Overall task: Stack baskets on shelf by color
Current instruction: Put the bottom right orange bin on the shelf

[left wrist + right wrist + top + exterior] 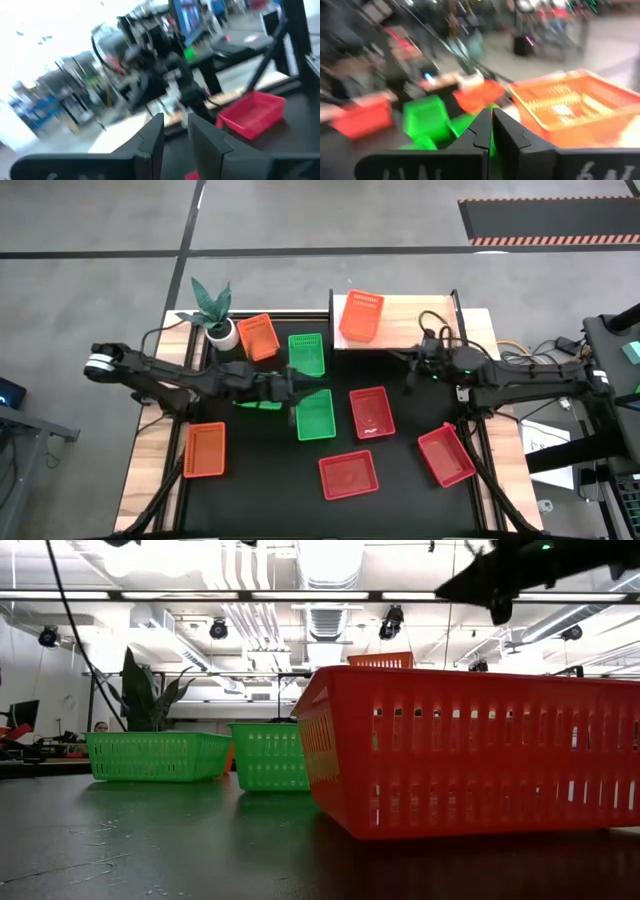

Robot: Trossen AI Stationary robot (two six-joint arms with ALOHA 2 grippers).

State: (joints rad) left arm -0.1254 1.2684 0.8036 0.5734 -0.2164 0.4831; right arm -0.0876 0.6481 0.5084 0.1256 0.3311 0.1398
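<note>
While both arms reach in over the black surface [260,480], one orange basket [361,316] already sits on the wooden shelf [400,330] at the far edge, tilted and near the shelf's left end.

Left tool [297,384] hangs over the middle of the surface, between the far green basket [306,354] and the near green basket [315,415]. Its fingers [155,134] show a narrow gap in the left wrist view, nothing between them. A third green basket [258,402] lies partly hidden under the left arm.

Right tool [412,356] sits just off the shelf's front edge, right of the orange basket there. Its fingers [485,131] are pressed together and empty (right wrist view, with the orange basket close ahead).

Second orange basket [258,337] lies beside the white plant pot [223,333] at the far left. Third orange basket [205,449] lies near the left edge, closer in.

Red baskets, three, all on the surface:
- one right of centre [371,412], just beside the near green basket
- one at front centre [349,475]
- one tilted at the right edge [446,455]

Low view: the front red basket fills the foreground, two green ones behind it
</note>
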